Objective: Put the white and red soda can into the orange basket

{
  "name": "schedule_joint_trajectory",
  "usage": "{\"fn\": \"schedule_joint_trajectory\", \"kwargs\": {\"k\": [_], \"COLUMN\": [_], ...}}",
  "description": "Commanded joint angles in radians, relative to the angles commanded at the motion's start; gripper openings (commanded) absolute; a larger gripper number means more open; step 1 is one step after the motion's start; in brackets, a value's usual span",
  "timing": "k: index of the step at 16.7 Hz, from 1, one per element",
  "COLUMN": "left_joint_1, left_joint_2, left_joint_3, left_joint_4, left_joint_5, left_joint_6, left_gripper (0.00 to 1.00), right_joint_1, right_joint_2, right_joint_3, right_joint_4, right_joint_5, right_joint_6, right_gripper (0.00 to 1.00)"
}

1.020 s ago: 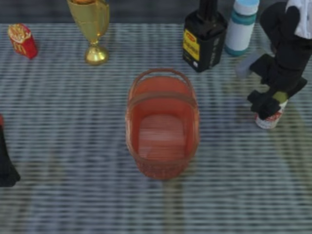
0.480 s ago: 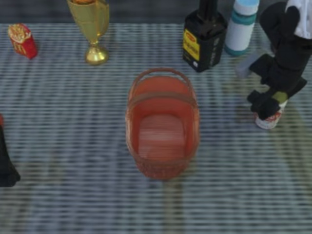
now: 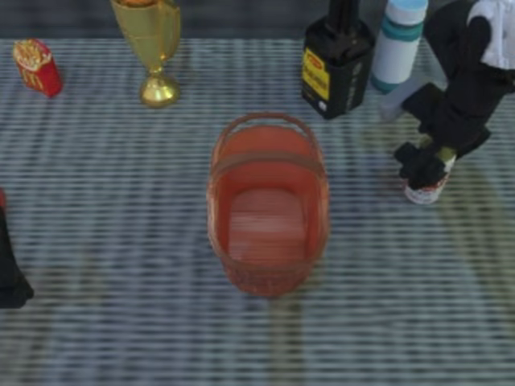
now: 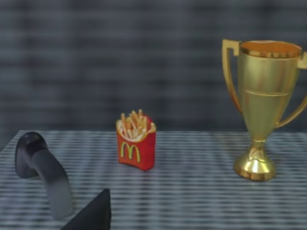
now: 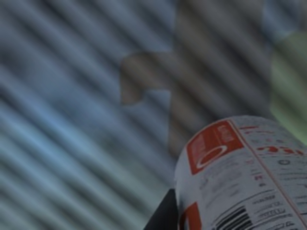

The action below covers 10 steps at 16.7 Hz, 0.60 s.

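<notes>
One right gripper (image 3: 424, 165), clamping soda can (image 3: 425, 190)

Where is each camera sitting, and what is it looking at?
Top view: above the table, looking down at the orange basket; right gripper on the white and red soda can, left arm at the left edge.
Left wrist view: looks low across the table at the fries carton and gold trophy; both also show in the top view.
Right wrist view: close on the can, table beneath.

Right tool (image 3: 424, 163) gripping from above at table's right; left arm (image 3: 10, 269) parked at left edge
</notes>
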Motion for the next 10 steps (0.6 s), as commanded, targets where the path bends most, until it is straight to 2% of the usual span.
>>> {"fn": "schedule_joint_trajectory", "kwargs": {"k": [2,4,6,10], "left_joint_1": [0.0,0.0,0.0,0.0], "left_joint_2": [0.0,0.0,0.0,0.0], "left_joint_3": [0.0,0.0,0.0,0.0], "left_joint_4": [0.0,0.0,0.0,0.0], "left_joint_5": [0.0,0.0,0.0,0.0], "left_joint_6": [0.0,0.0,0.0,0.0], "left_gripper": [1.0,1.0,1.0,1.0], "right_joint_1": [0.01,0.02,0.031,0.056], "right_joint_2": [-0.003,-0.008,-0.016,-0.044], "right_joint_3": [-0.023,-0.054,-0.091,-0.184], "right_joint_4": [0.117,0.275,0.465,0.891], "right_joint_5": [-0.075,-0.17,-0.28,-0.521], "right_joint_6": [0.036,0.083,0.14,0.27], "right_gripper": [0.0,0.0,0.0,0.0]}}
